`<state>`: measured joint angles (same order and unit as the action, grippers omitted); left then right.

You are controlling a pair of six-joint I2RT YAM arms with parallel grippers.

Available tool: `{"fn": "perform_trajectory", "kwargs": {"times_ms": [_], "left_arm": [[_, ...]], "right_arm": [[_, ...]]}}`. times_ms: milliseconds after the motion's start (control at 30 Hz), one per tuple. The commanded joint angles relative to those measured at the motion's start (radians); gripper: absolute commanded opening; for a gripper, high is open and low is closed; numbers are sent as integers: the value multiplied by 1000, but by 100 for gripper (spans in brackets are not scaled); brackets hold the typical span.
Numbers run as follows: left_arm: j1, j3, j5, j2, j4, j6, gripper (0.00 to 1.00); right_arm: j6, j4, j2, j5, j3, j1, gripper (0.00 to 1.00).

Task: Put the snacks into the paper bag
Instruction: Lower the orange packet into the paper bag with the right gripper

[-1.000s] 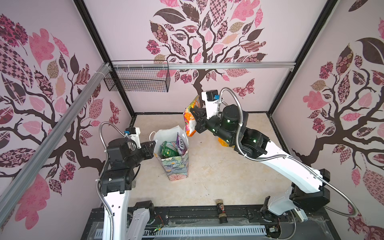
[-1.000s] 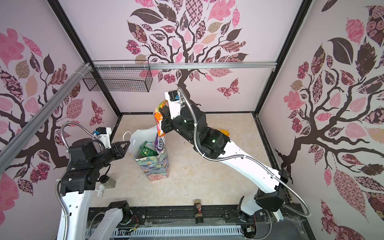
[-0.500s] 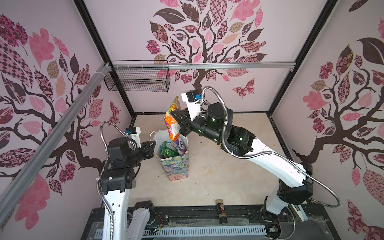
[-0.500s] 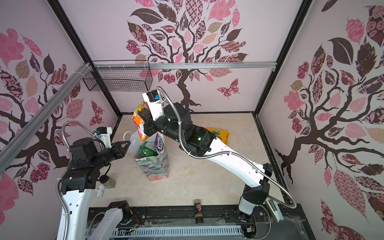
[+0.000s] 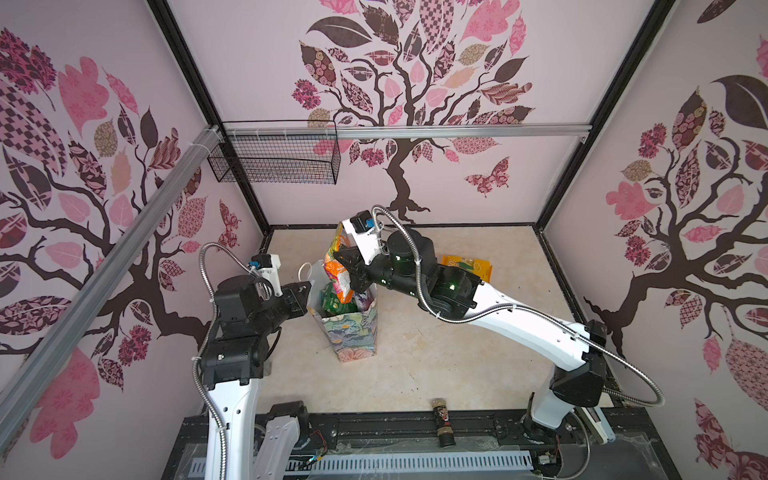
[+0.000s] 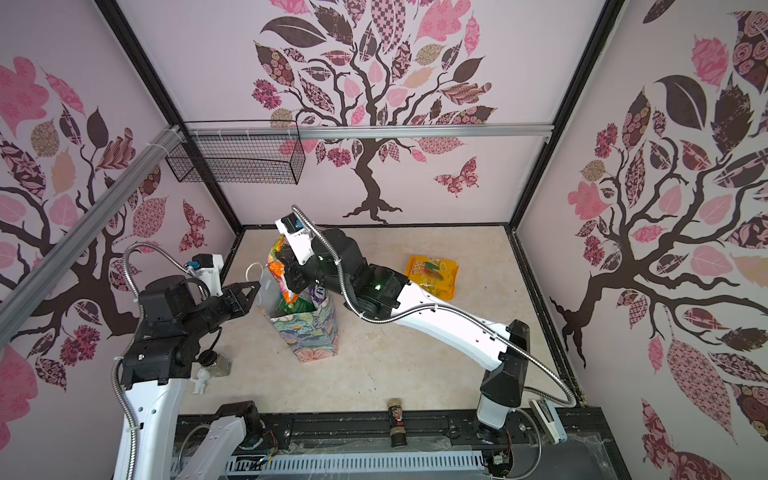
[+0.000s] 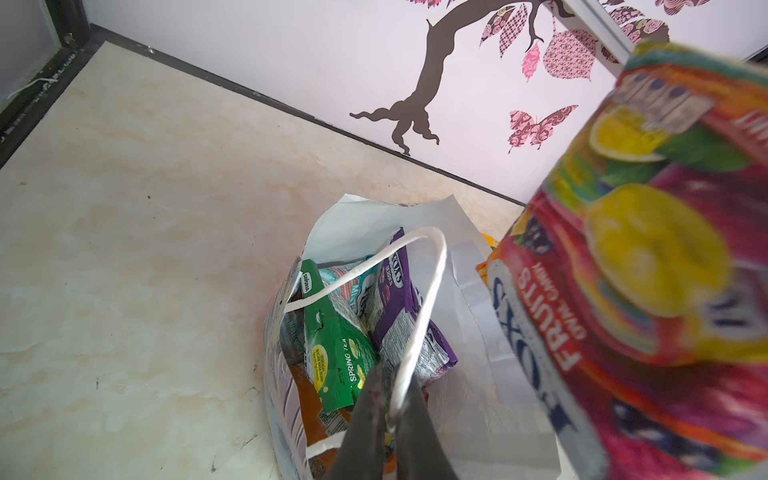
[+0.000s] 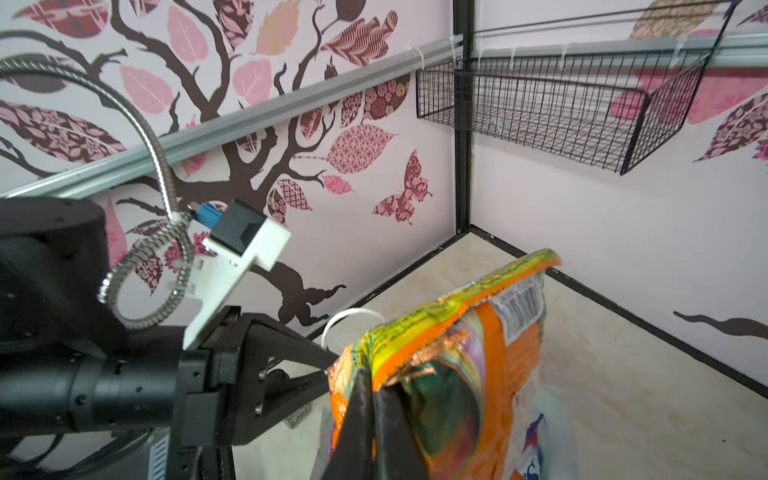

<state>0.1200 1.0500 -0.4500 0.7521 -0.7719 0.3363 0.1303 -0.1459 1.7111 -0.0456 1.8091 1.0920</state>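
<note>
**A:** How far along is it?

**B:** Mostly packed, I'd judge. The paper bag (image 5: 355, 336) stands upright on the left part of the worktop (image 5: 436, 353). A green packet (image 7: 336, 345), a teal packet (image 7: 353, 284) and a purple packet (image 7: 397, 274) are standing inside. The right jaws are clamped on an orange packet (image 5: 340, 270), which hangs over the bag's mouth. The left jaws are pinched almost shut on the bag's left rim, by the white cord handle (image 7: 432, 299).

**A:** What's left?

**B:** Dropping that one in, then the yellow packet (image 6: 434, 272) lying on the worktop to the far right of the bag.

**A:** Anything unclear?

**B:** I can't tell how many packets sit deeper in the bag, or whether the orange packet's lower edge has passed the rim. The right arm (image 5: 519, 328) also hides some of the worktop beneath it.
</note>
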Motion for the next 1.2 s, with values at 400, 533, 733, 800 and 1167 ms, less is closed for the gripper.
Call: {"fn": "perform_trajectory", "kwargs": {"times_ms": [400, 533, 733, 800, 1167], "left_arm": [[4, 9, 13, -5, 14, -5, 11], [4, 10, 14, -2, 14, -2, 10], [4, 9, 14, -2, 14, -2, 10], [4, 8, 17, -3, 13, -5, 10], [4, -2, 17, -1, 20, 1, 10]], "right_arm": [[27, 227, -17, 142, -170, -70, 0], [28, 238, -7, 169, -186, -82, 0], [12, 258, -9, 207, -214, -92, 0], [1, 301, -19, 228, -253, -95, 0], [-1, 377, -47, 290, -360, -132, 0]]}}
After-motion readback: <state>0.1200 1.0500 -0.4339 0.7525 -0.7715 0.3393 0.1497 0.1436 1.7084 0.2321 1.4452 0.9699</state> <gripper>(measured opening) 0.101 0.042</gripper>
